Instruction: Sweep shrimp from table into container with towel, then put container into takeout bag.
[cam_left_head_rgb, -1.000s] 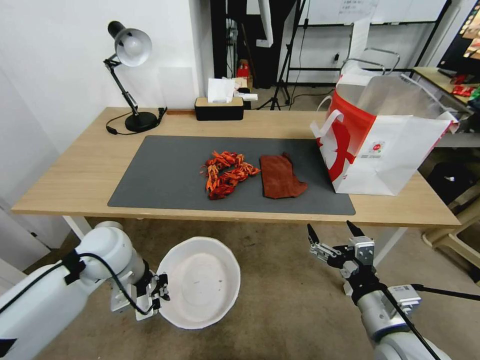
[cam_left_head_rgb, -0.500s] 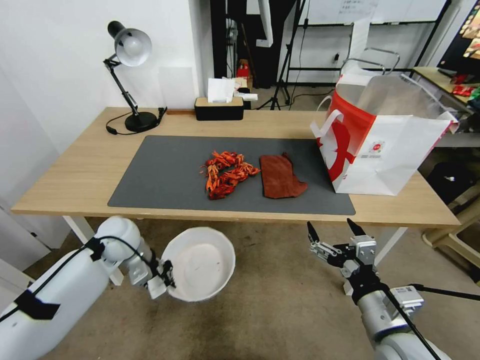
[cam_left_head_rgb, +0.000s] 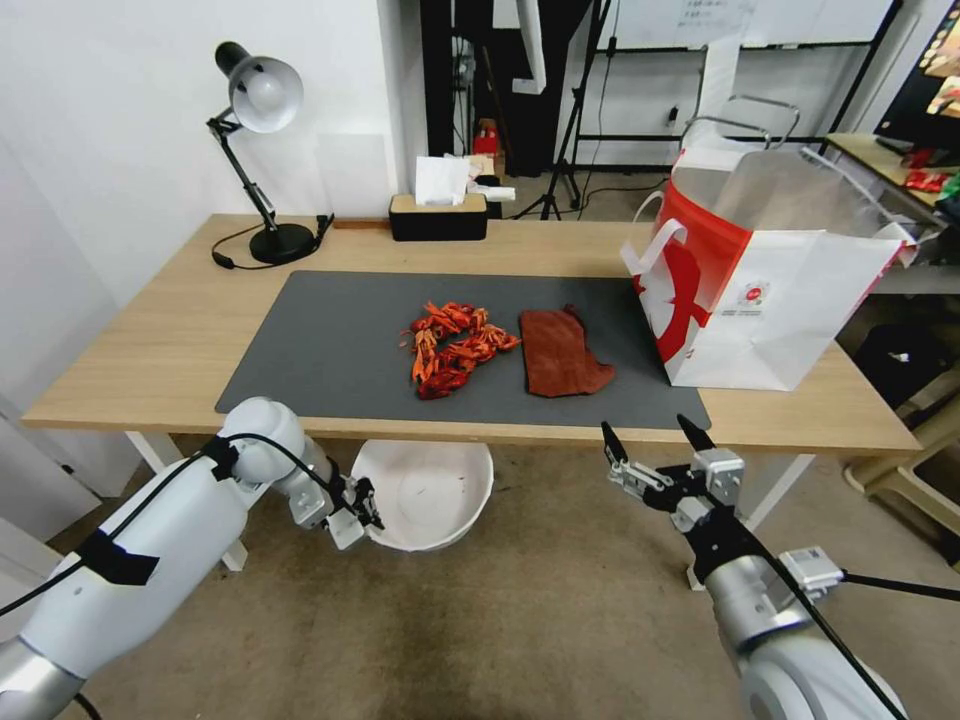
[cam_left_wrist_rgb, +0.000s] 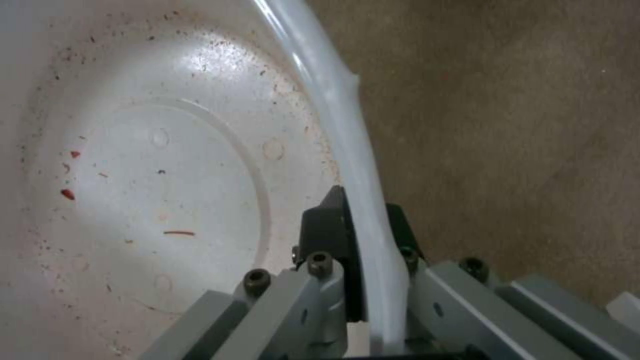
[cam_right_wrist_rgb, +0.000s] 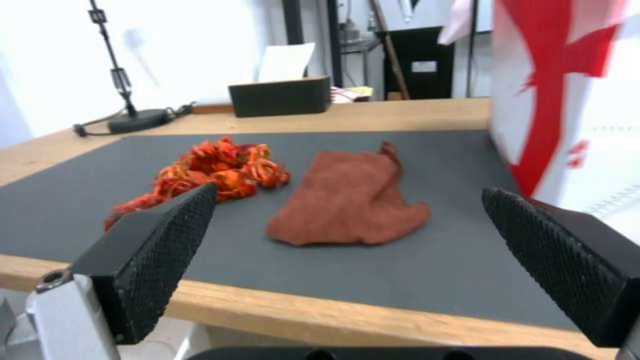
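Left gripper (cam_left_head_rgb: 362, 508): we see it below the table's near edge, pinching the rim of the container (cam_left_head_rgb: 428, 492); in the left wrist view its fingers (cam_left_wrist_rgb: 331, 225) clamp the white wall from both sides.
Container: we find it held over the floor, partly tucked under the table edge, just below the shrimp; inside are only red flecks and specks.
Right gripper (cam_left_head_rgb: 648, 437): we see it in front of the table's near edge, spread wide and holding nothing, facing the towel.
Shrimp (cam_left_head_rgb: 452, 346): a red-orange heap on the dark grey mat (cam_left_head_rgb: 330, 350), near the middle of the table (cam_left_head_rgb: 150, 340).
Towel (cam_left_head_rgb: 560, 352): rust-brown, lying flat on the mat just beside the shrimp, on the bag's side, not touching them.
Takeout bag (cam_left_head_rgb: 770, 280): red and white, upright and open at the table's right end, its base partly on the mat.
Writing: we make out a small round logo (cam_left_head_rgb: 755, 295) on the bag's white face with a line of print under it, too small to read.
Behind: a desk lamp (cam_left_head_rgb: 258, 140) and a black tissue box (cam_left_head_rgb: 438, 216).
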